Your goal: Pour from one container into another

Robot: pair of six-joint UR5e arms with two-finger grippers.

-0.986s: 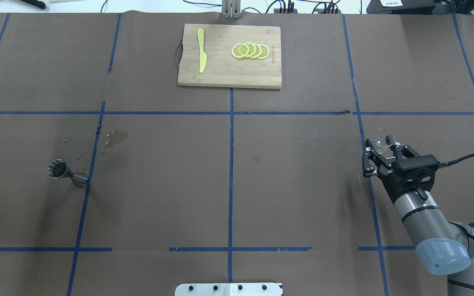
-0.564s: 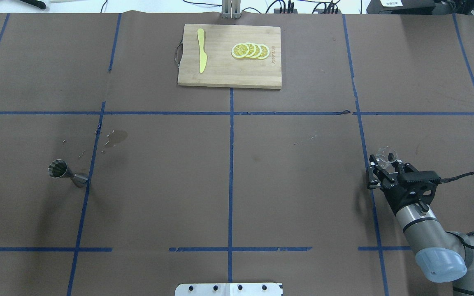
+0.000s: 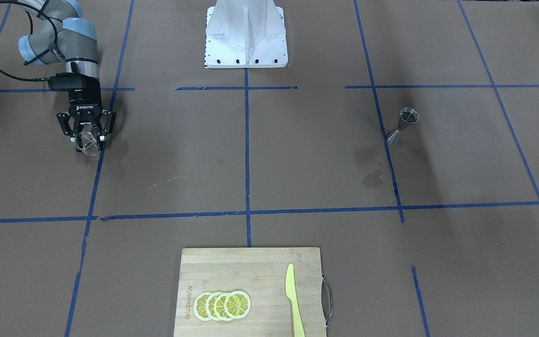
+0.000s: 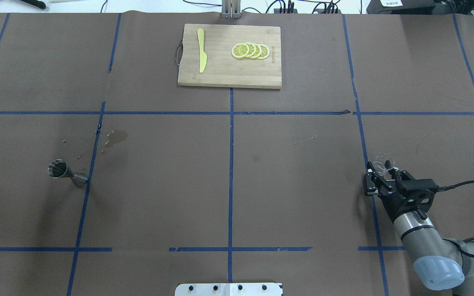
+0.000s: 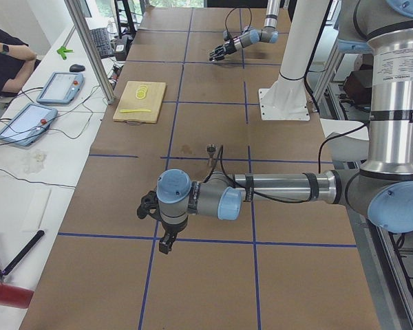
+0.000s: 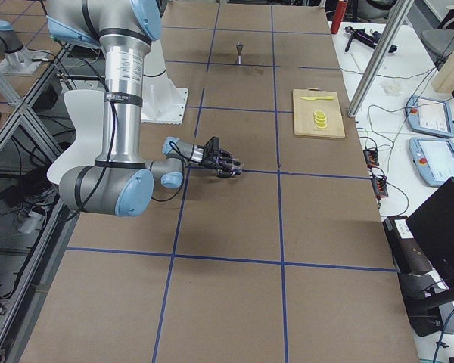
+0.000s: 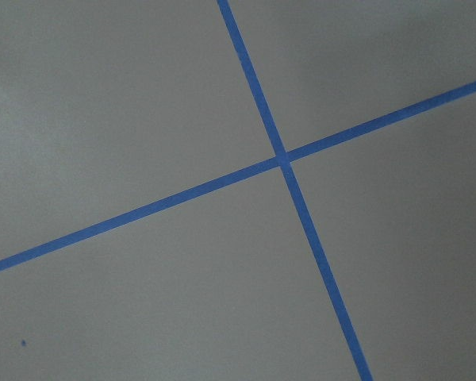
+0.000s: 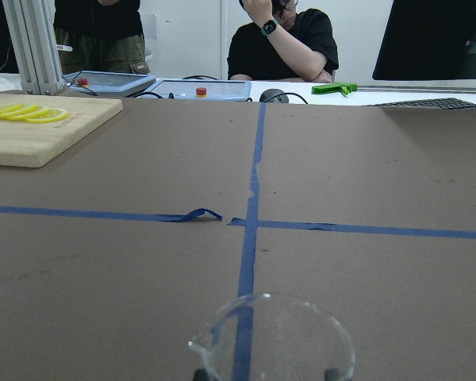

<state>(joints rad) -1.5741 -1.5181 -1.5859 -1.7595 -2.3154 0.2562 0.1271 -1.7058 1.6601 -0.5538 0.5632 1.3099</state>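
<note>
The jaws of the right gripper [image 4: 382, 169] pinch the small clear glass cup [image 8: 274, 340] by its sides, low over the brown paper-covered table [image 4: 294, 197] on the robot's right. Since a second ago, gripper and cup have sunk and drawn back towards the robot's base. The small shiny steel hourglass jigger [image 4: 58, 169] stands upright where it stood, well apart on the left, near a wet stain [image 4: 117, 136]. I read this as the cup being set down after pouring. The left gripper [image 5: 165, 240] hangs over bare table; I cannot tell whether its jaws are spread.
</note>
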